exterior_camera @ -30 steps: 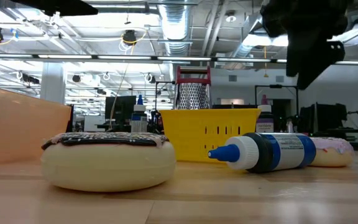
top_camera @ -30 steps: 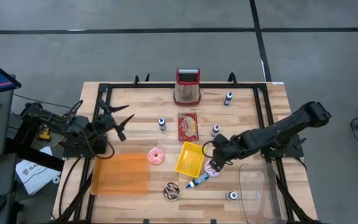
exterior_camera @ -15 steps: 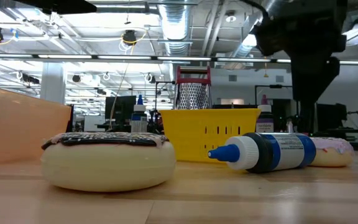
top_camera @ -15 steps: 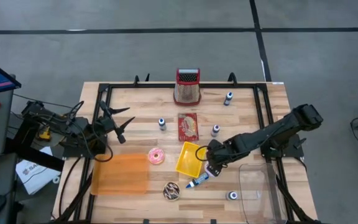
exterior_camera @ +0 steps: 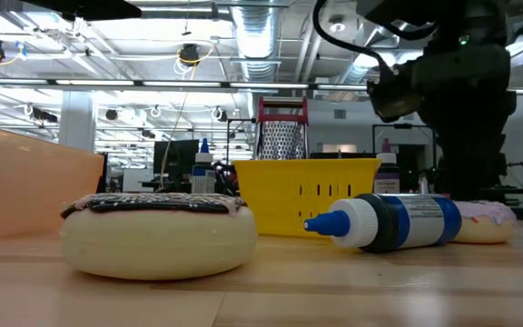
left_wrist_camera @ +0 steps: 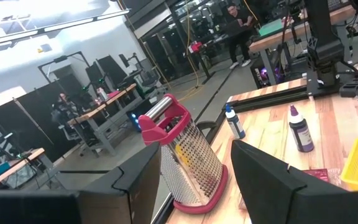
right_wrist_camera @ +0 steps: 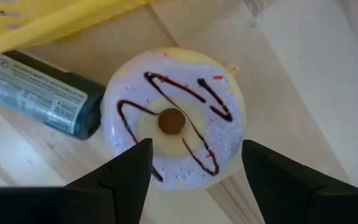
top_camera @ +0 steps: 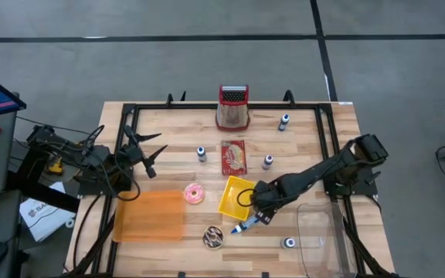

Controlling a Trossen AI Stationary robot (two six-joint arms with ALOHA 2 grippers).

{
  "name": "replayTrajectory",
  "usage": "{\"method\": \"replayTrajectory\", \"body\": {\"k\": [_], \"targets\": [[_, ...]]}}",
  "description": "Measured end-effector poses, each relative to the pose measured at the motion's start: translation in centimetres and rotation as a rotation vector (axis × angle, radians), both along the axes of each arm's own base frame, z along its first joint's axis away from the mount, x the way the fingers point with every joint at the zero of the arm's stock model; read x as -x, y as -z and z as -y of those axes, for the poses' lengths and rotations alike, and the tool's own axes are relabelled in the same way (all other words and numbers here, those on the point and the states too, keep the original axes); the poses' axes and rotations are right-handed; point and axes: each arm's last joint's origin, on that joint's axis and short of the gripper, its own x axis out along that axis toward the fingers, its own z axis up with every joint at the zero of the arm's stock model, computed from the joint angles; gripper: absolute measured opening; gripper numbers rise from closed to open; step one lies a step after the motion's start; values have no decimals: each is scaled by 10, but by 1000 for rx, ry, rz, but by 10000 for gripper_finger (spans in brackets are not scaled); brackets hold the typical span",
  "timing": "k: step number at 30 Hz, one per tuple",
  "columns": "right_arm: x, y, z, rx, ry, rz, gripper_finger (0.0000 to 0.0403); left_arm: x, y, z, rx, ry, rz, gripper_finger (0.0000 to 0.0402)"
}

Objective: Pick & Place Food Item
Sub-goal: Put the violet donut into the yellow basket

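Right tool [top_camera: 263,215] is low over the lilac-iced donut [right_wrist_camera: 174,127], its fingers [right_wrist_camera: 120,180] spread wide to either side of it with nothing gripped, the icing showing between them in the right wrist view. That donut lies on the wooden counter [top_camera: 307,147] just off the near right corner of the yellow basket [top_camera: 235,196], touching or nearly touching the dark end of the blue-capped bottle [top_camera: 247,224], which lies on its side pointing mostly left. Tight spot there: basket wall on one side, bottle on another, and a clear container [top_camera: 321,235] just to the right along the front corner. More room opens toward the middle, where a pink donut [top_camera: 194,194] sits alone beside the orange tray [top_camera: 149,216], and a chocolate-topped donut [top_camera: 213,237] rests close to the front edge. Left tool [top_camera: 147,150] hangs above the counter's left rail, fingers apart and empty, well away from everything. At the back edge stands the red-handled grater [top_camera: 233,106], with a red food packet [top_camera: 233,157] in front of it and small bottles scattered around.
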Motion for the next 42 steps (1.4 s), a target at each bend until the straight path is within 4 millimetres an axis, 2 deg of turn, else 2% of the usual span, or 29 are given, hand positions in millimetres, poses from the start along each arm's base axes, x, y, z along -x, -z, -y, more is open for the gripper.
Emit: {"method": "replayTrajectory", "body": {"k": [7, 29, 37, 42], "targets": [[-1, 0, 3, 71, 14, 24, 240, -1, -1, 1, 2, 36, 9, 191], [1, 0, -3, 70, 19, 30, 240, -1, -2, 1, 6, 45, 18, 191], [-5, 24, -2, 71, -15, -48, 240, -2, -1, 2, 6, 46, 16, 191], [-6, 26, -3, 73, -21, -53, 240, -4, 0, 3, 2, 55, 9, 191]]}}
